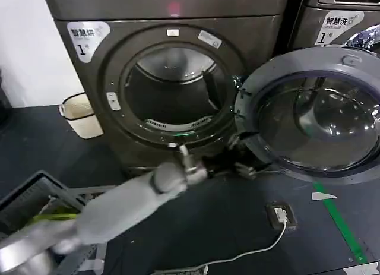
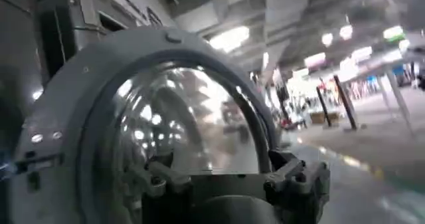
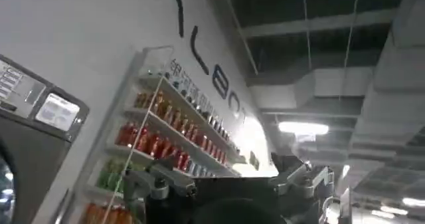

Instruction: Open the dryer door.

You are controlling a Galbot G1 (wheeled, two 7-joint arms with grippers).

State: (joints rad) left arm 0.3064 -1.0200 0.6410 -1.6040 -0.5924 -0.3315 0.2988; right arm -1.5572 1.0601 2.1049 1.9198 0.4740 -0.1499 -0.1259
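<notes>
You see a dark floor point(image 1: 35, 144) with a green tape line point(image 1: 341, 218) at the right. A cream bucket point(image 1: 80, 114) stands by the white wall point(image 1: 24, 43). A white cable point(image 1: 249, 254) runs to a small socket box point(image 1: 279, 214) on the floor. In the right wrist view, you see wall shelves point(image 3: 166, 139) with bottles, ceiling ducts point(image 3: 319, 89) and a lit lamp point(image 3: 304, 127).

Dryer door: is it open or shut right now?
Open. The dryer door is swung wide to the right, baring the empty drum opening; the left end effector sits at its lower rim.
</notes>
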